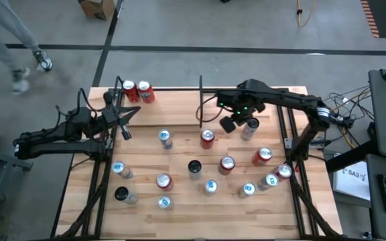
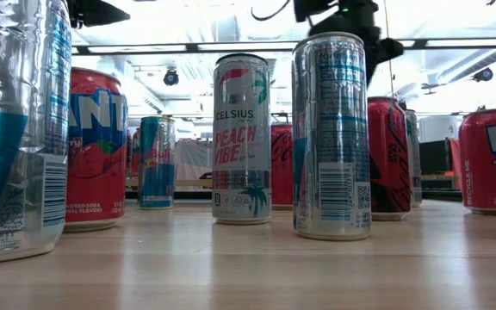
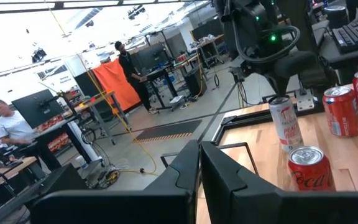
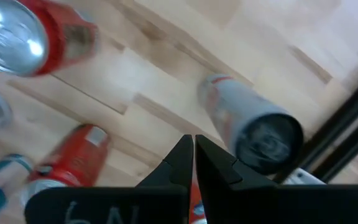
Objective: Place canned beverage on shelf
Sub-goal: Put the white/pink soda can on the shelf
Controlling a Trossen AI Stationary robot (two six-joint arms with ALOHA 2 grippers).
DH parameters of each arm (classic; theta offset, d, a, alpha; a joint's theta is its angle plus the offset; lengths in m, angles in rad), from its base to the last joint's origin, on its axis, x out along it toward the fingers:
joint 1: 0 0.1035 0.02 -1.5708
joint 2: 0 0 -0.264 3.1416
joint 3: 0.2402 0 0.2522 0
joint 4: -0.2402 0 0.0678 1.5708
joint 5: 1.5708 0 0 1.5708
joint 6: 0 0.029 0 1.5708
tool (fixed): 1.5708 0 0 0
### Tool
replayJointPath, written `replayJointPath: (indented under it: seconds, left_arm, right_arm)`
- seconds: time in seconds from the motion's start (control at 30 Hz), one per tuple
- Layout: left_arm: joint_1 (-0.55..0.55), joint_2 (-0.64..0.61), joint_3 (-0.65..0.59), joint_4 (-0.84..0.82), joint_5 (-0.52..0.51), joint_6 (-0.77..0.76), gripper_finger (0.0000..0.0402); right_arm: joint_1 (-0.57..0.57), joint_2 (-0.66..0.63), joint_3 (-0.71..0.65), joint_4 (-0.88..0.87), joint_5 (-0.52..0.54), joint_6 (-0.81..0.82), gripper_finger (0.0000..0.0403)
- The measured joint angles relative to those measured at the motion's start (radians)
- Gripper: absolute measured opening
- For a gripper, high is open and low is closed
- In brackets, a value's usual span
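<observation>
Two dark robot arms worked above a light wood counter (image 1: 179, 161) strewn with upright beverage cans, seen from overhead. The right tool (image 1: 228, 124) hung over the counter's far middle with its two fingers pressed together and nothing between them; its wrist camera looked down past those joined fingers (image 4: 180, 163) at a slim silver can (image 4: 253, 130) standing just beside a black frame rail, with red cans nearby. That slim can (image 1: 249, 128) stood next to the tool in the overhead view, and a red can (image 1: 208, 138) stood on its other side. The left tool (image 1: 124, 115) was held near the far left part of the counter, its fingers likewise closed on nothing (its wrist camera looked across the counter toward the other arm and a workshop beyond, where people stood at benches). Two red cans (image 1: 138, 92) stood side by side in the shelf (image 1: 159, 94), the narrow bay of thin black frame with a plank floor at the counter's far edge, at that bay's left end. The rest of the cans, silver, blue, red and black, stood scattered across the nearer half of the counter, well apart from the shelf. From counter height, a Celsius can (image 2: 241, 138) stood among mostly shorter neighbours.
</observation>
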Motion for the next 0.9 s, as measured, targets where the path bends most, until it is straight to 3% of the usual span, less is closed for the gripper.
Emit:
replayJointPath:
  seconds: [0.3,0.47,0.57,0.9]
  left_arm:
    - [0.0,0.014,0.0,0.0,0.0,-0.001,0.0]
    - [0.0,0.028,0.0,0.0,0.0,-0.003,0.0]
    - [0.0,0.038,0.0,0.005,0.0,-0.004,0.0]
    - [0.0,0.064,0.0,0.025,0.0,-0.001,0.0]
  right_arm:
    - [-0.006,-0.14,-0.109,0.006,0.024,0.009,0.0009]
    - [-0.006,-0.157,-0.11,0.007,0.043,0.117,0.0026]
    - [-0.01,-0.157,-0.11,0.003,0.072,0.123,0.0067]
    - [-0.012,-0.142,-0.11,0.002,0.141,0.179,0.026]
